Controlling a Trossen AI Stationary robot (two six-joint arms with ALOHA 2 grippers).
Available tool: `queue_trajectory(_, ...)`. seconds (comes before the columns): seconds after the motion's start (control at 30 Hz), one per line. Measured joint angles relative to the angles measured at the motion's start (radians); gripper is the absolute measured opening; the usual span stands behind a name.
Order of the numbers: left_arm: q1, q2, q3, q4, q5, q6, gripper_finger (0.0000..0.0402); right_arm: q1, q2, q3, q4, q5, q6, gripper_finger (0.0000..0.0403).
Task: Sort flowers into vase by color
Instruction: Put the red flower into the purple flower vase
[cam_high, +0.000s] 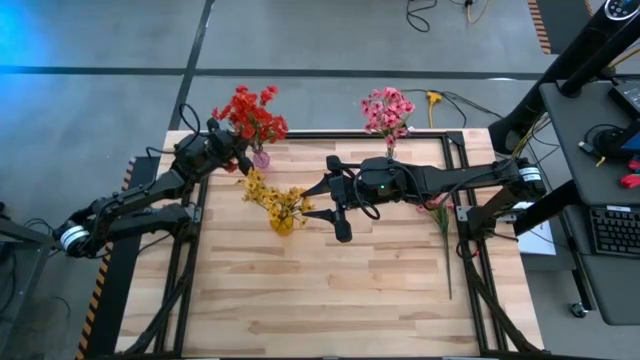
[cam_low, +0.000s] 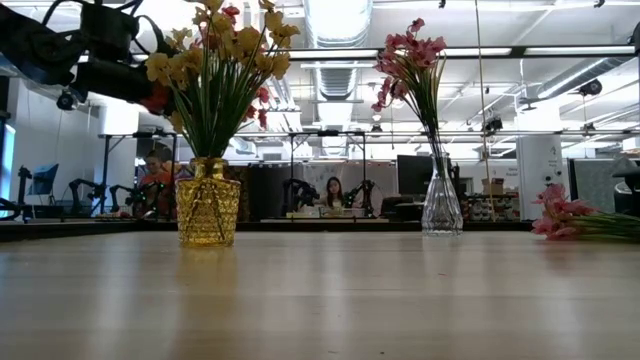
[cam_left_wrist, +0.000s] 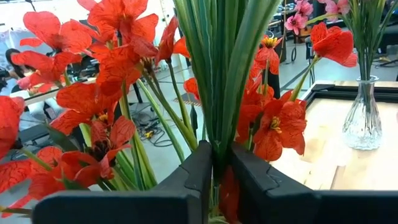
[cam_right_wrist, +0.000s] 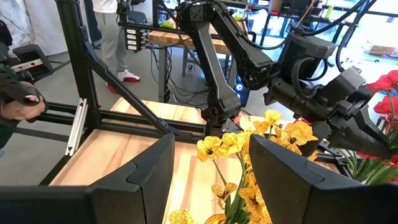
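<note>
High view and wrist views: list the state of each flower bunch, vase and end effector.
Red flowers: stems clamped by the left end effector.
Yellow flowers: upright in the amber vase.
Pink flowers: upright in the clear vase.
Loose pink sprig: lying on the table.
Right end effector: open, empty, by the yellow flowers.

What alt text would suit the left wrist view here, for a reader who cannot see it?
The left gripper has its jaws closed on a bundle of green stems belonging to the red flowers, whose blossoms fill most of the view. Beyond them, a clear glass vase holding pink flowers stands on the wooden table.
</note>
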Motion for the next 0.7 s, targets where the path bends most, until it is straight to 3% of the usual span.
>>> queue_trajectory(0.4,0.000,0.000,0.000,-0.001,0.000,-0.003,0.0111,0.000,0.000,0.000,0.000,0.000,0.000,0.0201)
queue_trajectory(0.7,0.000,0.000,0.000,-0.003,0.000,-0.006,0.0145,0.000,0.000,0.000,0.000,0.000,0.000,0.0201)
